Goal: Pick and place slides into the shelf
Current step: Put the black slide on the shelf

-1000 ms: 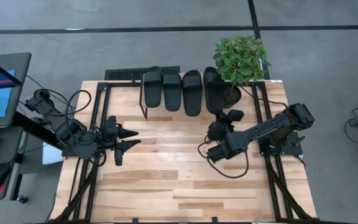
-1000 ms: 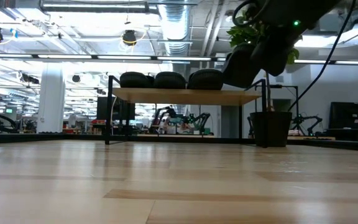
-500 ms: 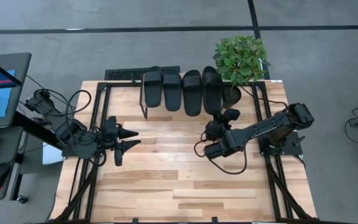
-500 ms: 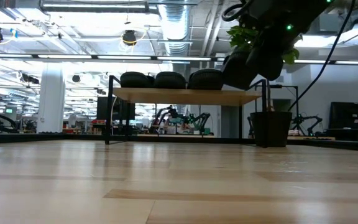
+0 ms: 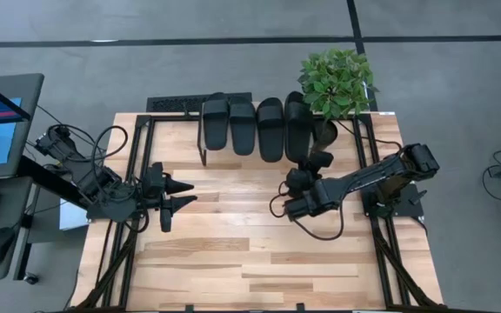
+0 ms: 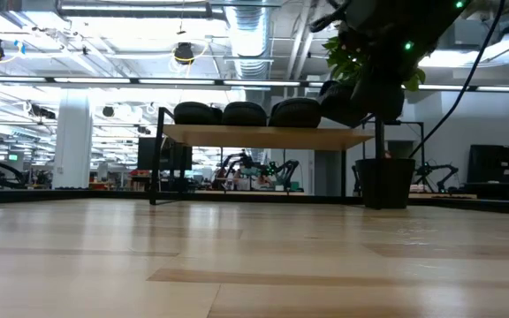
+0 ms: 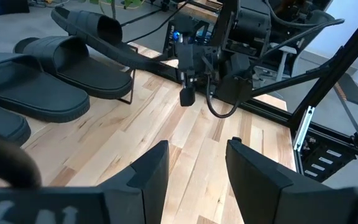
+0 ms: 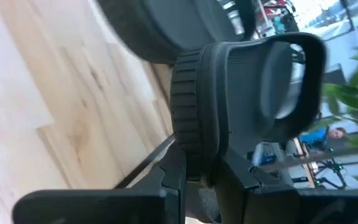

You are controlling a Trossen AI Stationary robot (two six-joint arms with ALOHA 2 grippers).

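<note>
Black slides (image 5: 243, 127) lie in a row on the shelf (image 6: 263, 136); the fourth (image 5: 297, 126), at the plant (image 5: 336, 83) end, is clamped by its heel in the right claw (image 5: 314, 162). Beside that end the plant's pot crowds the shelf. The left claw (image 5: 183, 195) waits partly open over the bench (image 5: 233, 252).

shelf (image 5: 205, 149) top — under slides (image 5: 243, 126)

The four slides (image 5: 255, 128) are matte black all over, with no markings. The shelf (image 6: 263, 136) is pale light wood on thin black legs. The counter (image 5: 233, 243) is a patchwork of blond and honey-toned planks, framed by black rails. Both arms are dark, nearly black. The potted plant (image 5: 337, 83) has bright green leaves. The floor (image 5: 146, 52) is grey with dark lines.
</note>
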